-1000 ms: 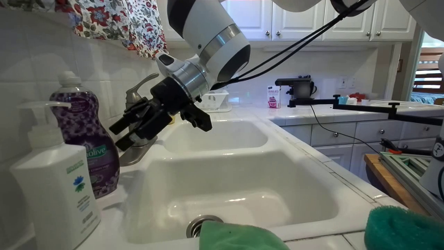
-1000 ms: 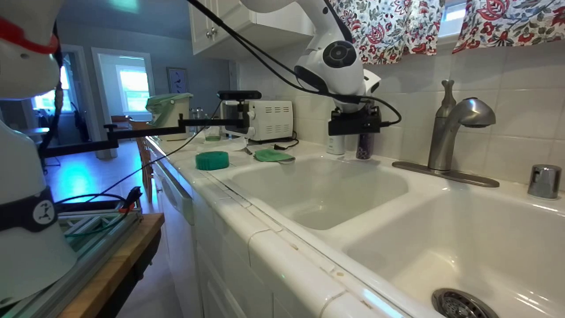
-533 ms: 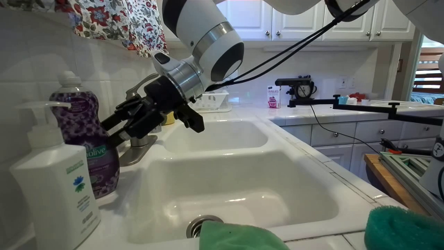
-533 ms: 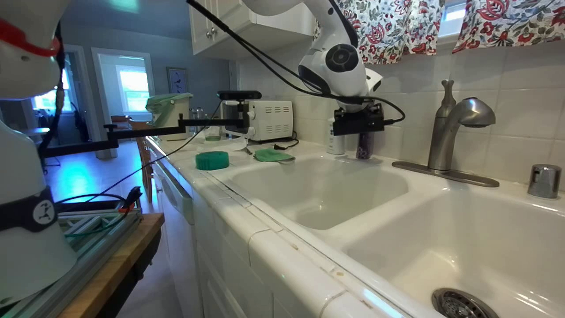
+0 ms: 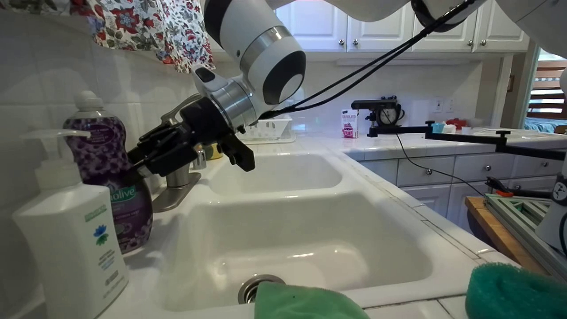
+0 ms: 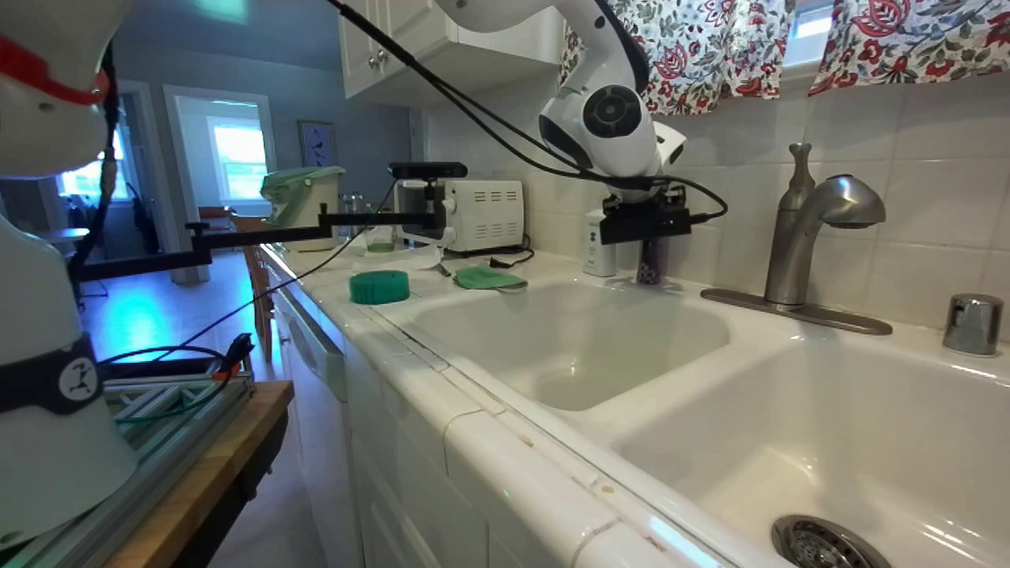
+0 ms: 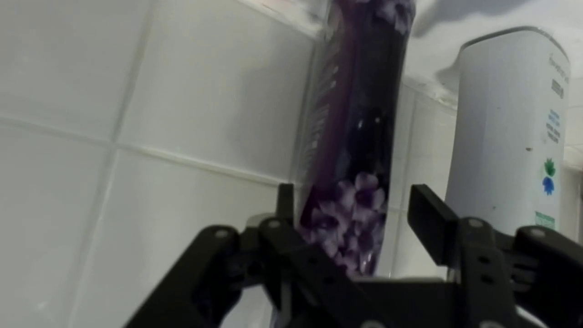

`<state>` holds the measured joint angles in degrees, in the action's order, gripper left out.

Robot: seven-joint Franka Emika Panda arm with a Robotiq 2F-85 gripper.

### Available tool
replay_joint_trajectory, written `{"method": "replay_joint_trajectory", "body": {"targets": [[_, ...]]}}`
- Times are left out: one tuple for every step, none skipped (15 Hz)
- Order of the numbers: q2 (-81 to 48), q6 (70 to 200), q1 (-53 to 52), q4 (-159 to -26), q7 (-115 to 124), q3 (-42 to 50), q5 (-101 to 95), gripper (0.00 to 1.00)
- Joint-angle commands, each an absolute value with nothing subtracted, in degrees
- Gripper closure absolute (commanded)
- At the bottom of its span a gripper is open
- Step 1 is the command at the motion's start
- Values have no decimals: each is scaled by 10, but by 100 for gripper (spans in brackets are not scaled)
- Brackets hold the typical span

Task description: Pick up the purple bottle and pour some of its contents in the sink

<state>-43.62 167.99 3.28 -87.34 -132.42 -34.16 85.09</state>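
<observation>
The purple bottle [image 5: 133, 221] stands upright behind the sink, against the tiled wall. It also shows in an exterior view [image 6: 650, 264], partly hidden by my gripper, and in the wrist view [image 7: 364, 123]. My gripper [image 5: 132, 166] is open at the bottle's upper middle. In the wrist view, the fingers [image 7: 353, 200] stand on either side of the bottle, with a clear gap to the right finger. The left finger is close to the bottle; I cannot tell whether it touches. The white double sink [image 5: 274, 200] lies beside the bottle and also shows in an exterior view [image 6: 607, 422].
The white pump bottle [image 5: 75, 239] stands close beside the purple bottle, near my right finger in the wrist view [image 7: 501, 136]. The faucet [image 6: 789, 252] rises behind the basins. A green cloth [image 5: 305, 303] and a teal sponge [image 5: 509, 292] lie at the sink's end.
My gripper has moved toward the wall and slightly up, from short of the purple bottle to around it. The bottle has not moved.
</observation>
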Motion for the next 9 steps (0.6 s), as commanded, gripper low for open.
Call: {"method": "replay_joint_trajectory", "body": {"targets": [[-455, 1676, 41, -849, -1378, -355, 883, 37], [-455, 1675, 40, -848, -1383, -355, 887, 36], [-456, 1674, 40, -847, -1387, -354, 891, 38], [-456, 1673, 40, -848, -1390, -353, 894, 41], [-456, 1671, 40, -848, -1393, -353, 897, 43], [-457, 1672, 40, -847, -1396, -353, 899, 56], [-457, 1671, 40, -847, -1396, -352, 898, 52], [-457, 1669, 40, -847, -1395, -352, 897, 50], [-458, 1670, 40, -845, -1396, -352, 897, 55]]}}
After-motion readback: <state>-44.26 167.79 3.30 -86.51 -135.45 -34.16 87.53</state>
